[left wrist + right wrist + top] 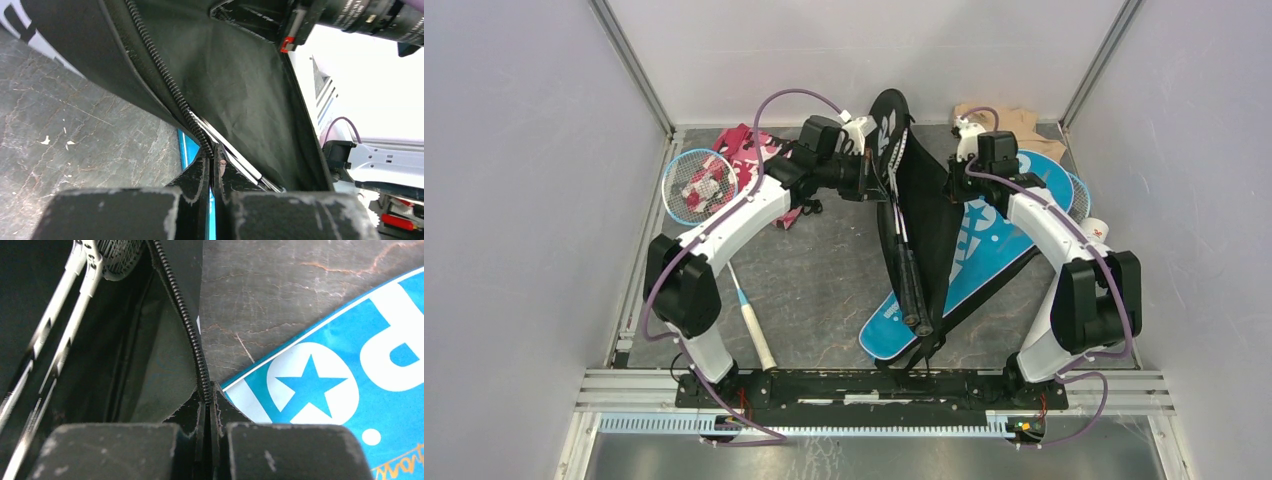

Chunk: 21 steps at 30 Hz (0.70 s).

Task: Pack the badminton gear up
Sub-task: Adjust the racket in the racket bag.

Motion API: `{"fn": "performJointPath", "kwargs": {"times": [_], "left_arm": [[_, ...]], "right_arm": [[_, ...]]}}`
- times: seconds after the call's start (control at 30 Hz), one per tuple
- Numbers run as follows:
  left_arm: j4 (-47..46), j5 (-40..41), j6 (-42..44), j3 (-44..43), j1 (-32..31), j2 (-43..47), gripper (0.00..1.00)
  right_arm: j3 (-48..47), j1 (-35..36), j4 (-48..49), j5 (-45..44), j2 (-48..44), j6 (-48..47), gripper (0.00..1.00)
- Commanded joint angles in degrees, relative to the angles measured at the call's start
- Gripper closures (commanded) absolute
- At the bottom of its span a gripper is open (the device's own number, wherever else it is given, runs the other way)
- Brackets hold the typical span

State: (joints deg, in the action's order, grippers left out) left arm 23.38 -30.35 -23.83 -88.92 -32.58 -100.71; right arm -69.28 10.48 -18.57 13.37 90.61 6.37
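Firmly, left pincer (214, 156) and right pincer (207, 394) clamp edges of the black cover (927, 195).

My top camera looks down from behind my arm bases, far enough to take in the whole surface (824, 270). My left wrist camera peers over the left tool (214, 156) and my right over the right tool (208, 392), both very close to the black cover (240, 90). All three views share that cover and the blue cover (350, 390).
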Motion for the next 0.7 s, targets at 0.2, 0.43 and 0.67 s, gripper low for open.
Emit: {"fn": "performJointPath", "kwargs": {"times": [0.2, 0.43, 0.67], "left_arm": [[-1.1, 9.0, 9.7, 0.4, -0.3, 3.7, 0.98], [-3.8, 9.2, 10.7, 4.5, -1.0, 1.2, 0.98], [-8.7, 4.5, 11.8, 10.4, -2.1, -0.4, 0.98]], "right_arm": [[2.6, 7.5, 1.7, -2.1, -1.1, -11.7, 1.00], [3.2, 7.6, 2.3, 2.4, -0.3, -12.8, 1.00], [5.1, 7.5, 6.3, 2.1, -1.3, -10.9, 1.00]]}}
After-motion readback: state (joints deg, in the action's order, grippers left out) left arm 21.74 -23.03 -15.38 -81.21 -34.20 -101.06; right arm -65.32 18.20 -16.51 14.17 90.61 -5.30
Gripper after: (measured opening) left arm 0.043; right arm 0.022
